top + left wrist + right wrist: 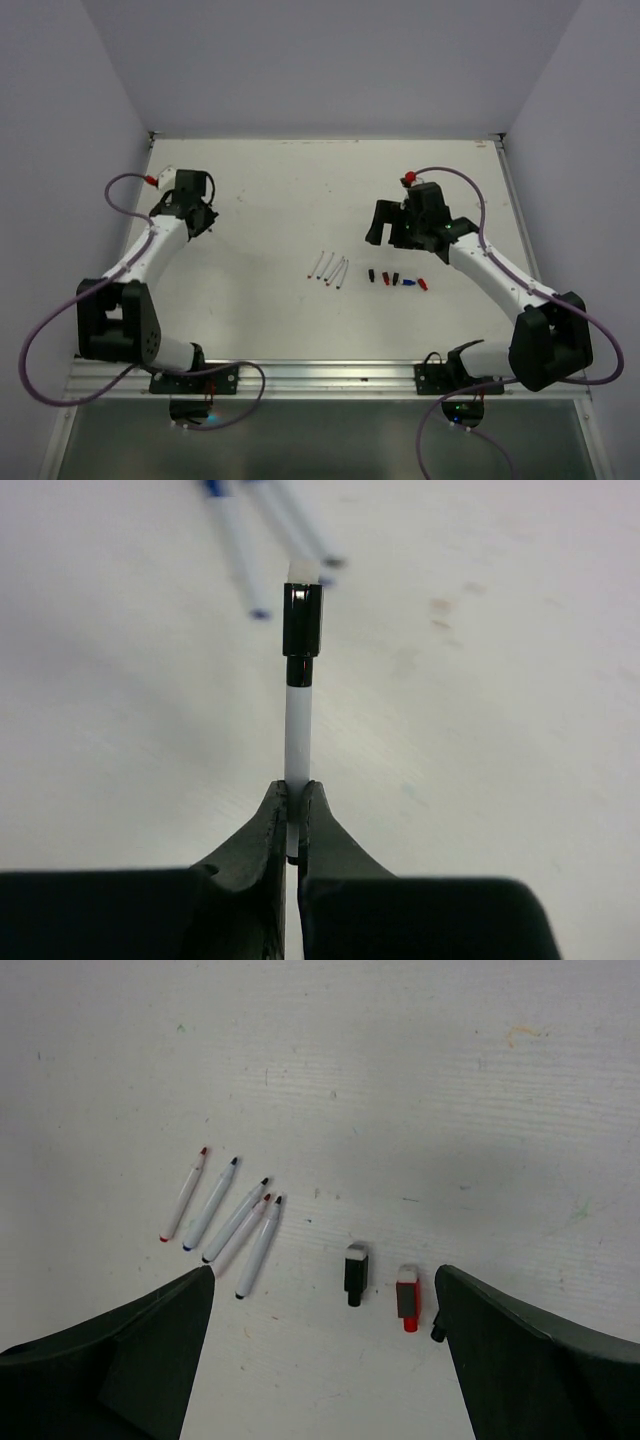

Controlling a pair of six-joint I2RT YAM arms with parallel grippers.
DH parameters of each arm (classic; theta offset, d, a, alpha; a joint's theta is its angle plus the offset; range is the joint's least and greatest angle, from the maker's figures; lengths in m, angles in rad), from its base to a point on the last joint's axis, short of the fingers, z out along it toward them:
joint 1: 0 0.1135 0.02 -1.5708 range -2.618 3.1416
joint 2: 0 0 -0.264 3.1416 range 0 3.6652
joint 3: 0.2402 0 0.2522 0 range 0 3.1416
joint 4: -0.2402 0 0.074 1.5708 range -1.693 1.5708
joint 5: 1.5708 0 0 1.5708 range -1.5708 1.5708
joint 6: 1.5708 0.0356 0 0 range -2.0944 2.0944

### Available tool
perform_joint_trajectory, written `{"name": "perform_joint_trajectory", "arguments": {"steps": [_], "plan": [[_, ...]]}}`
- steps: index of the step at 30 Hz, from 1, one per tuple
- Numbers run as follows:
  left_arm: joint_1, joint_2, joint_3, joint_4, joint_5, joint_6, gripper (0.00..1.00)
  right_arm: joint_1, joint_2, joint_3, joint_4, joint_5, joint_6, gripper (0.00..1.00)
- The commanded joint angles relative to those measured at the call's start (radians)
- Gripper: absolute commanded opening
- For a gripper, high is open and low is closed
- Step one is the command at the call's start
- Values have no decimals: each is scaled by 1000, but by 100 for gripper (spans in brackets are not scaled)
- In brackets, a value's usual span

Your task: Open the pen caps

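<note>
Your left jaws are clenched on the white barrel of a pen (298,735), gripping it low so that the capped end sticks out clear ahead of them. Its black cap (302,620) is on, and I judge that the free length is there to give the other arm room to take hold. The pen seems lifted off the surface (270,180), over on the left side and close to a few other pens. Your right jaws stand released and wide, hanging above the middle of the surface and holding nothing. Below them lie five uncapped pens (228,1215) in a loose fan. To the right of the fan the loose caps sit in a row, two black, two red and one blue, so bare pens and caps are kept apart. You look just past halfway: the next move calls for bringing the arms together so the right jaws can pinch the black cap and draw it straight off along the barrel.
</note>
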State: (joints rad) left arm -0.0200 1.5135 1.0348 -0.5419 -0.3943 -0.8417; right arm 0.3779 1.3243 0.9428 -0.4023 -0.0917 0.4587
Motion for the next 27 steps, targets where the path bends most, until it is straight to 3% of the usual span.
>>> {"name": "perform_joint_trajectory", "arguments": {"steps": [1, 5, 14, 27], "plan": [[-151, -194, -64, 306, 292, 203, 0, 30, 22, 37, 22, -72, -20, 96], [-325, -233, -97, 410, 489, 297, 0, 96, 36, 77, 23, -54, -25, 94], [-612, -283, -213, 606, 529, 311, 0, 130, -79, -18, 336, -196, 129, 84], [-770, -245, -222, 663, 462, 285, 0, 145, -60, -72, 499, -227, 227, 81]]}}
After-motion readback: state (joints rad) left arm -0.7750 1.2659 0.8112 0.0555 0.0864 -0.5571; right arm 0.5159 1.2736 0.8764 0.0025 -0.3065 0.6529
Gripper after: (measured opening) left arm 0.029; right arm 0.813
